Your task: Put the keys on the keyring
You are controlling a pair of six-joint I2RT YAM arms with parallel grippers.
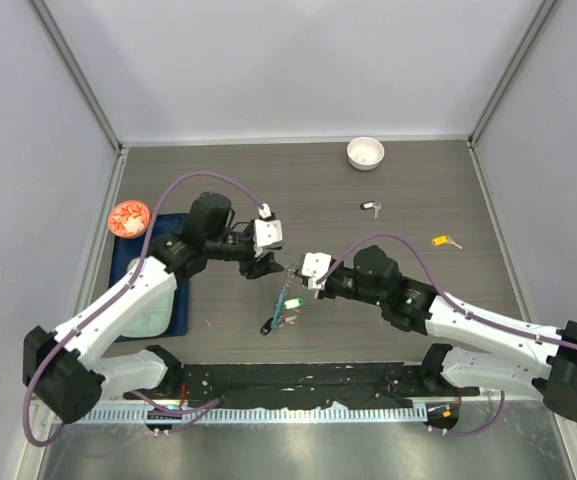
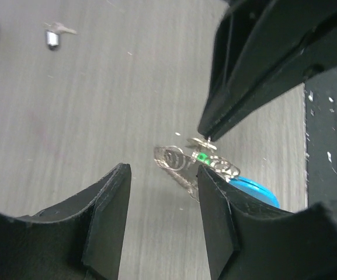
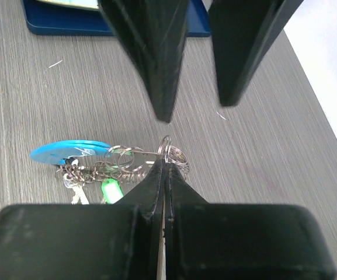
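The keyring (image 1: 284,303) hangs over the table from my right gripper, a silver linked loop with a blue segment (image 3: 69,150). A green-tagged key (image 3: 111,189) and plain keys hang on it. My right gripper (image 3: 164,163) is shut on a small ring at the keyring's end (image 3: 167,150). It shows in the top view (image 1: 303,277) too. My left gripper (image 2: 162,198) is open just above the keyring's silver links (image 2: 177,161) and touches nothing. In the top view it (image 1: 265,264) sits just left of the right gripper. A black-tagged key (image 1: 370,207) and a yellow-tagged key (image 1: 446,241) lie loose further back.
A white bowl (image 1: 365,152) stands at the back right. An orange-red bowl (image 1: 128,217) sits at the left by a blue tray (image 1: 138,250). The tray's edge shows in the right wrist view (image 3: 115,27). Grey walls close the table on three sides.
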